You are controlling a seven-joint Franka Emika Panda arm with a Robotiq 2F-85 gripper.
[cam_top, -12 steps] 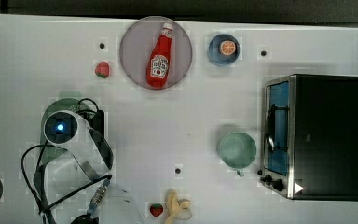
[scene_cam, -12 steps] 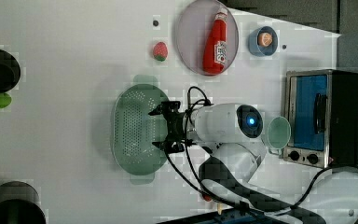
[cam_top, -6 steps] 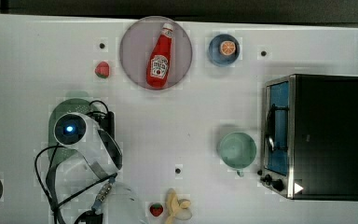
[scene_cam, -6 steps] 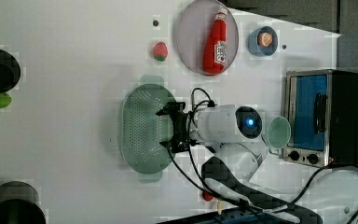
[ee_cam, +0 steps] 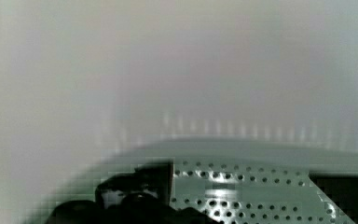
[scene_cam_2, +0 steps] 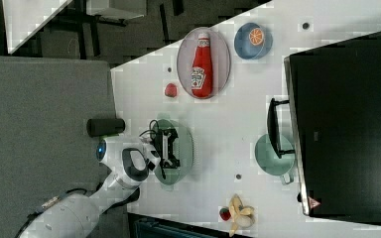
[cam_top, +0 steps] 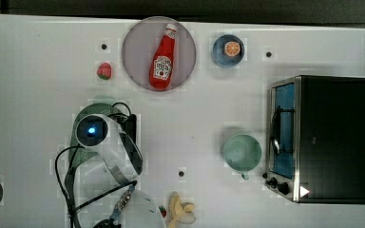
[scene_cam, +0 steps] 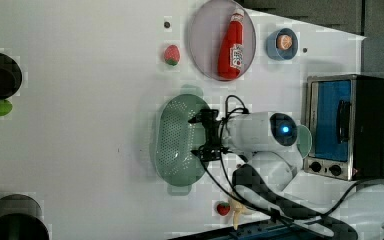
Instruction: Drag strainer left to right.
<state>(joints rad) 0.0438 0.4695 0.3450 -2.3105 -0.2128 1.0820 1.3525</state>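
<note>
My hand (scene_cam: 206, 134) sits at the strainer (scene_cam: 177, 142) rim, grip unclear; bare tabletop (scene_cam: 80, 125) lies beyond its far edge.

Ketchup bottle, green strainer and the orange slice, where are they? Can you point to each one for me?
Ketchup bottle (cam_top: 162, 64): top view, on its white label, lying on the round plate.
Strainer (scene_cam: 176, 140): left view, on the holed bowl.
Orange slice (cam_top: 232, 48): top view, on its cut face, in the small blue bowl.

Gripper (scene_cam: 206, 135) sits over the strainer's (scene_cam: 177, 142) right rim.
</note>
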